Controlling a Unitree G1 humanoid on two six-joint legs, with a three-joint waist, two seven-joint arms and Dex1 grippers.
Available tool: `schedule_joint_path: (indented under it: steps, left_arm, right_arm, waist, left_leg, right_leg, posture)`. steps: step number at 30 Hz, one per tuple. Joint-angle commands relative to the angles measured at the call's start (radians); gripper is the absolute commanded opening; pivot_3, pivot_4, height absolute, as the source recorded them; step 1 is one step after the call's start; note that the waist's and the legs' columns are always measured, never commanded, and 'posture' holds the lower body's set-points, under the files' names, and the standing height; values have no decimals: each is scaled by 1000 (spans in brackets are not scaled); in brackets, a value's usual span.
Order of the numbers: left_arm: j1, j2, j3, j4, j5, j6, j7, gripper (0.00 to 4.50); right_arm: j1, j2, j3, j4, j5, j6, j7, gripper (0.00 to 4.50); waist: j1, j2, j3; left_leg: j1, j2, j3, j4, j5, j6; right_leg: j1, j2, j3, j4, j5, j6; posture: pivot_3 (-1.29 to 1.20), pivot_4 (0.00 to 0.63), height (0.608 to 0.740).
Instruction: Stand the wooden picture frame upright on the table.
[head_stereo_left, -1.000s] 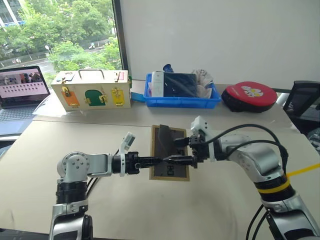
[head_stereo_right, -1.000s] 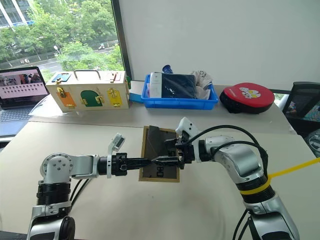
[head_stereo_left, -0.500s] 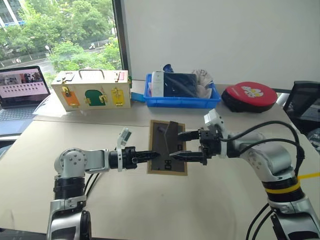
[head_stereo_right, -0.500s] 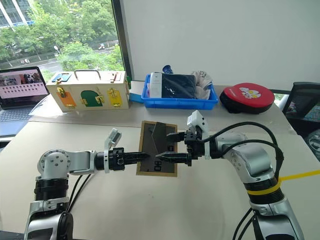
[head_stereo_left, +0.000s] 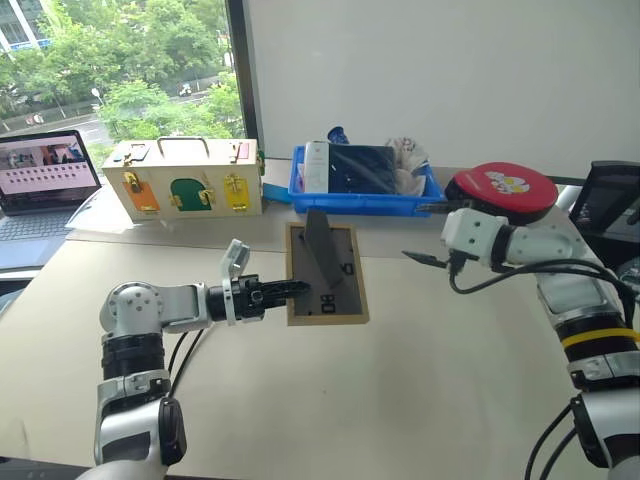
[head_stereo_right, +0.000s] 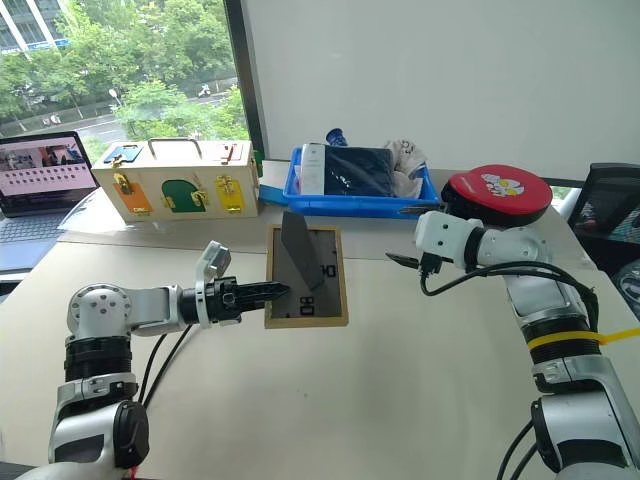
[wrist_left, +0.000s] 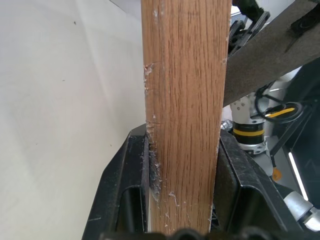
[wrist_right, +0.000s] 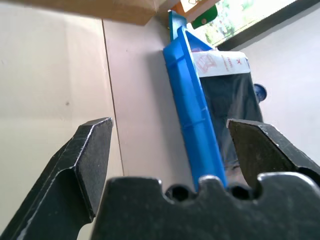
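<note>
Since a second ago the right gripper (head_stereo_left: 418, 258) has moved off from the wooden picture frame (head_stereo_left: 326, 274) and swung away to the right, where it hangs with jaws spread wide and empty, near the blue bin (head_stereo_left: 366, 190). Clamped on the frame's left edge, the left gripper (head_stereo_left: 292, 289) holds it above the table (head_stereo_left: 400, 400), dark back toward the camera, fold-out stand (head_stereo_left: 321, 250) sticking out, nearer the far side than before.
</note>
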Motion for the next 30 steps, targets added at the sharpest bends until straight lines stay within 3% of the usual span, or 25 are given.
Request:
schedule_joint_path:
  steps: [1,4,12,23,30]
  left_arm:
    - [-42,-16,21,61,-103,4,13,1155]
    - [-32,-19,-9,83,-161,4,37,1155]
    - [1,-20,-65,75,-260,4,105,1155]
    - [-6,-24,-92,76,-316,4,153,1155]
    - [-23,-25,-94,89,-311,4,155,1155]
  right_arm:
    - [15,4,29,27,-169,-265,-178,2855]
    - [41,19,36,37,-306,-379,-351,1913]
    - [21,47,32,62,-507,-458,-687,1913]
    - [23,54,56,9,-635,-469,-890,1913]
    - [28,51,92,-27,-801,-417,-1028,1913]
  waist:
    - [-3,0,0]
    - [-7,0,0]
    - [-11,0,0]
    - [-12,0,0]
    - [-12,0,0]
  left_leg:
    - [0,0,0,0,0,0]
    - [1,0,0,0,1,-1]
    - [2,0,-1,0,3,-4]
    - [3,-1,-1,0,3,-4]
    - [3,-1,-1,0,3,-4]
  right_leg:
    - [0,0,0,0,0,0]
    - [1,0,0,1,0,0]
    - [1,0,0,3,0,0]
    - [3,0,0,4,0,0]
    - [3,0,0,4,0,0]
  posture:
    - [0,150,726]
    - [0,150,726]
    - [0,150,726]
    - [0,150,726]
    - [0,150,726]
